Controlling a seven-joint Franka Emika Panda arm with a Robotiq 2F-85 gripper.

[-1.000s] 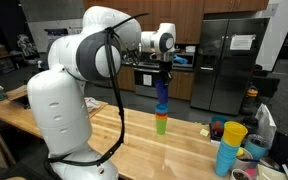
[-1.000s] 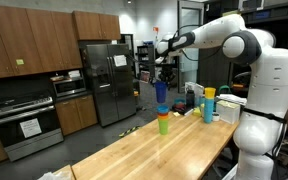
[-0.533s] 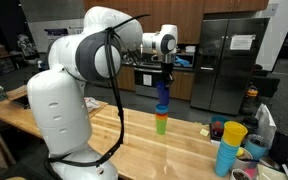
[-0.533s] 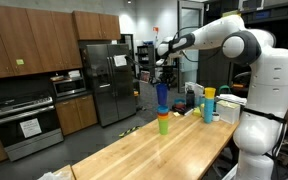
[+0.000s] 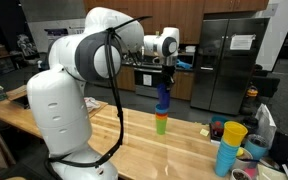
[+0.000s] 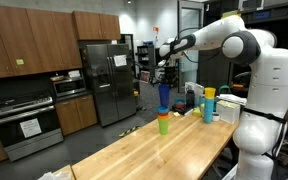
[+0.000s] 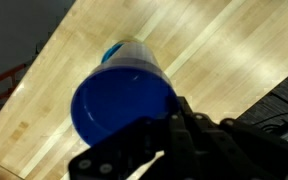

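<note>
Robot's gripper is clamping shut on a blue cup by its rim, apparently seating it on the cup stack directly below; spare cups are standing well aside, stacked.

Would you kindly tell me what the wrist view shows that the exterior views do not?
Only the wrist view looks down into the open mouth of the blue cup, with the fingers shut at its rim. Only the exterior views show the green cup below it, the refrigerator and a separate yellow cup off to one side. All views share the blue cup, the gripper and the wooden table.
</note>
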